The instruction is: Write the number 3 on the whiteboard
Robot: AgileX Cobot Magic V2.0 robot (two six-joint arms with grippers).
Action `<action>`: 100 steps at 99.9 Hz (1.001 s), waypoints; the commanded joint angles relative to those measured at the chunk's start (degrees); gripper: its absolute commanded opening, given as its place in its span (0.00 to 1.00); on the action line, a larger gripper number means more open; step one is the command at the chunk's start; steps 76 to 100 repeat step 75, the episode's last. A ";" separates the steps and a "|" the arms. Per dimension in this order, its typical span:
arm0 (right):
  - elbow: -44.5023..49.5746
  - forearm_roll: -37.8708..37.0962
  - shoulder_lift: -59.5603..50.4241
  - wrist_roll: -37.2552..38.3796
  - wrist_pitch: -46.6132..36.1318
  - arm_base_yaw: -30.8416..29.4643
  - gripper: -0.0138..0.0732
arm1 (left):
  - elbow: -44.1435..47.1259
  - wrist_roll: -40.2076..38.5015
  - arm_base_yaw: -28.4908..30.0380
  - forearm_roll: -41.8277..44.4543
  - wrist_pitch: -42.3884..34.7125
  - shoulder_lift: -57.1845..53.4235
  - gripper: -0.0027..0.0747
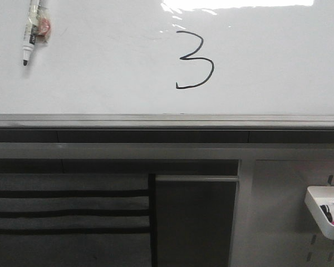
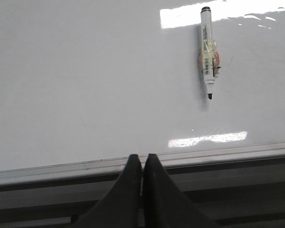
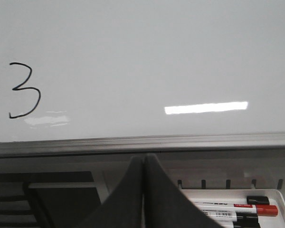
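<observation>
A black hand-drawn number 3 [image 1: 195,60] stands on the glossy whiteboard [image 1: 111,72], right of centre in the front view; it also shows in the right wrist view [image 3: 24,90]. A white marker [image 1: 31,32] with its black tip down sticks to the board at the upper left, and shows in the left wrist view [image 2: 208,52]. My left gripper [image 2: 142,157] is shut and empty, below the board's grey rail [image 2: 204,154]. My right gripper [image 3: 143,157] is shut and empty, below the rail [image 3: 204,141]. Neither gripper shows in the front view.
A white tray [image 1: 317,214] with markers hangs on the grey pegboard panel at the lower right; it shows in the right wrist view [image 3: 280,194] with a red-capped marker [image 3: 256,210]. Dark slatted shelving [image 1: 67,211] lies below the rail at left.
</observation>
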 commanded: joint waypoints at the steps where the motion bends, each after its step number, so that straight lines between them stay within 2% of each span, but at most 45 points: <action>1: 3.42 0.51 -1.19 0.07 -10.00 -0.65 0.07 | 0.03 -0.65 0.18 -0.53 -4.58 -1.77 0.01; 14: 8.51 0.51 -3.07 0.07 -15.04 -0.65 0.07 | 0.03 -0.65 0.18 -0.53 -4.58 -1.77 0.01; 18: 8.08 0.51 -3.07 0.07 -13.05 -0.65 0.07 | 0.03 -0.65 0.18 -0.53 -4.58 -1.77 0.01; 100: 8.32 0.55 -3.07 0.07 -14.58 0.93 0.07 | 0.03 -0.65 0.18 -0.53 -4.58 -1.77 0.01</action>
